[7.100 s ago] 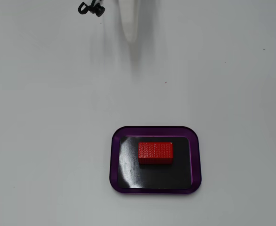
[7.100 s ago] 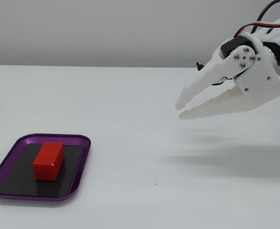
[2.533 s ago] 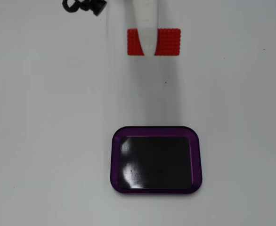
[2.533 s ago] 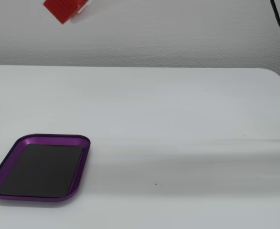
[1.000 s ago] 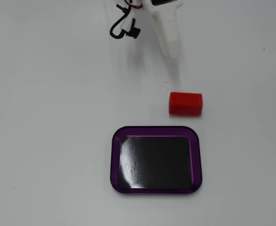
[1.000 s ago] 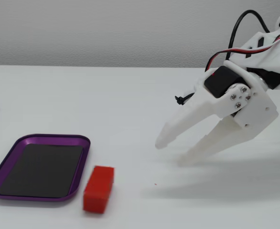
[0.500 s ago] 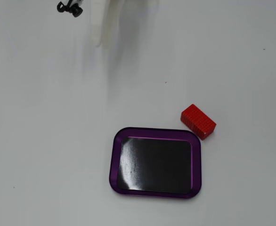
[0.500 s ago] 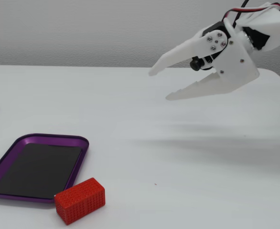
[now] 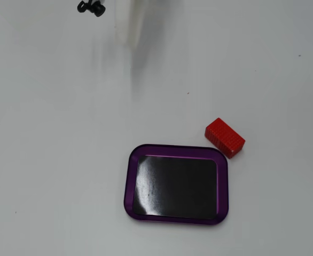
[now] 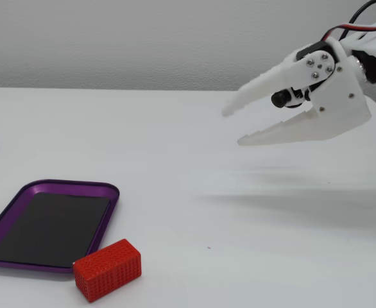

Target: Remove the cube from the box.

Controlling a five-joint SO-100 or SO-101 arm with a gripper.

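- Small red studded rectangular cube rests on the white desk, touching the purple-rimmed, black-bottomed shallow box at its corner.
- White two-finger tool, upper right of a fixed view, jaws wide, empty.

White table, pale grey wall

One fixed view looks straight down on the counter; the other looks low from the side. Both share the box and cube.
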